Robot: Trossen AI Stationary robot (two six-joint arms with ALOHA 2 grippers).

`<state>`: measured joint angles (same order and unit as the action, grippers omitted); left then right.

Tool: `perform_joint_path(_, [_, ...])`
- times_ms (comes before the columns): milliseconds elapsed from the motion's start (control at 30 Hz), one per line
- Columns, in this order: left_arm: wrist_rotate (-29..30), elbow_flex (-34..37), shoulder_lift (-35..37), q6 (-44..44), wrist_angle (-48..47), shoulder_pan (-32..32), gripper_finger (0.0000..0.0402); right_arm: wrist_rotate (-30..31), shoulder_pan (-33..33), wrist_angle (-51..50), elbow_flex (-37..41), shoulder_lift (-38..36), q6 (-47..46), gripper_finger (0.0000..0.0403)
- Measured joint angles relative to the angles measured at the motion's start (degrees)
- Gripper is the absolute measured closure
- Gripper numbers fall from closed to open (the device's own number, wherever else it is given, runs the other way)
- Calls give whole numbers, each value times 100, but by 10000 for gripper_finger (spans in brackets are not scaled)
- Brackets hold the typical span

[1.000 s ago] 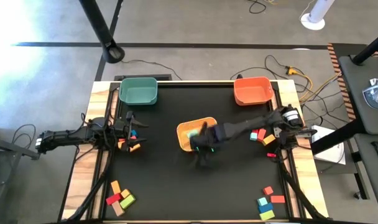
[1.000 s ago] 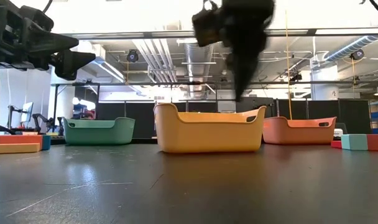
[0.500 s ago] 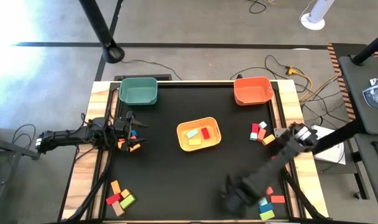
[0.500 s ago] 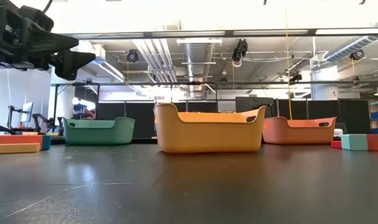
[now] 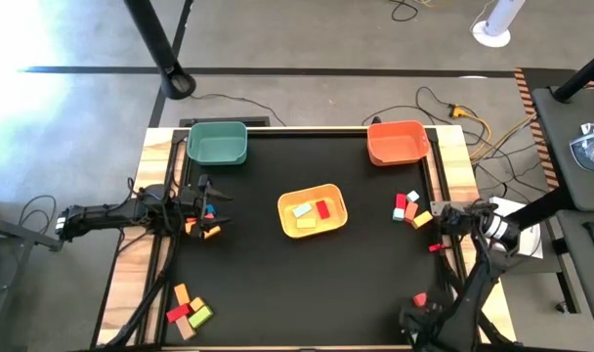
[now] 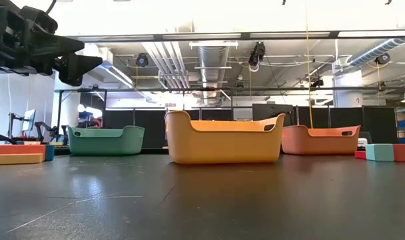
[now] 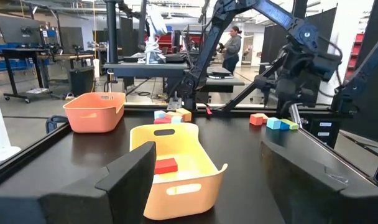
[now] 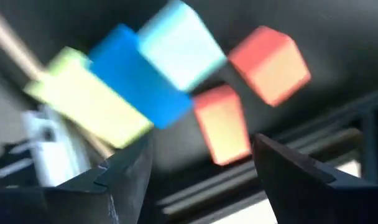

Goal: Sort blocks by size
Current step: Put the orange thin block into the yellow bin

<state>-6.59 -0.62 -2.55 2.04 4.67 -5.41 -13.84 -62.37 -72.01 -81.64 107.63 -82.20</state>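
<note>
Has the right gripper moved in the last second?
Yes. The right gripper has swung from over the yellow bin to the table's near right corner, above the blocks there.

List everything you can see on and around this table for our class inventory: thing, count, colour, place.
Green plastic bin: one, far left corner.
Orange plastic bin: one, far right corner.
Yellow plastic bin: one, centre of the black table.
Blocks in yellow bin: three; light blue, red, yellow.
Right-edge blocks: several, mixed colours.
Near-left blocks: several; orange, red, green.
Near-right blocks: five; yellow-green, blue, light blue, red, orange.
Person: one, in the room beyond.
Left gripper: open, at the left edge by a few blocks.
Right gripper: open, above the near-right blocks.
</note>
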Motion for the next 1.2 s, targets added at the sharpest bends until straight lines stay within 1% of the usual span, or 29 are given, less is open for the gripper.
perform_joint_path(267, [0, 0, 0, 0, 2, 2, 128, -166, 0, -22, 520, -103, 833, 120])
perform_joint_path(433, [0, 0, 0, -2, 2, 2, 128, -178, 26, 190, 826, -103, 1286, 126])
perform_joint_path(600, [0, 0, 0, 0, 2, 2, 128, -210, 52, 624, 1065, -105, 1336, 150])
perform_joint_path(733, [0, 0, 0, 0, 2, 2, 128, -399, 54, 1124, 1296, -123, 1339, 174])
perform_joint_path(967, [0, 0, 0, 0, 0, 0, 128, -474, 59, 1226, 1367, -136, 1269, 213])
perform_joint_path(1200, [0, 0, 0, 0, 0, 0, 128, -482, 55, 1223, 1374, -136, 1277, 264])
